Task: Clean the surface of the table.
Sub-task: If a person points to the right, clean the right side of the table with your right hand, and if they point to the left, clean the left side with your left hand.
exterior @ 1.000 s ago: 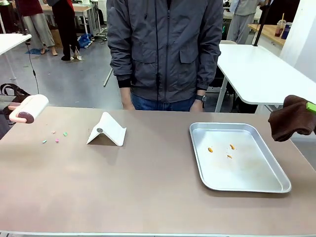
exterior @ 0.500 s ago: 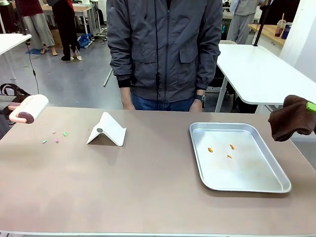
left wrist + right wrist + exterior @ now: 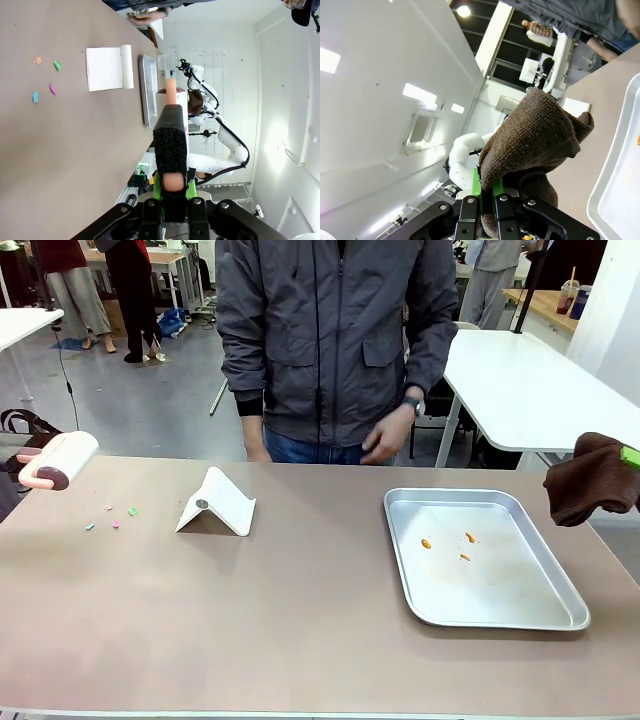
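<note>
Before the person (image 3: 330, 350), the table (image 3: 300, 640) stretches left-right

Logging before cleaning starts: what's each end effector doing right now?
Left end effector: shut on the lint roller.
Right end effector: shut on the brown cloth.

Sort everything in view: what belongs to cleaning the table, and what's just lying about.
For the job: table, coloured scraps on it, lint roller in the left end effector, brown cloth in the right end effector.
Lying about, likely: white folded stand, metal tray with orange crumbs.
</note>
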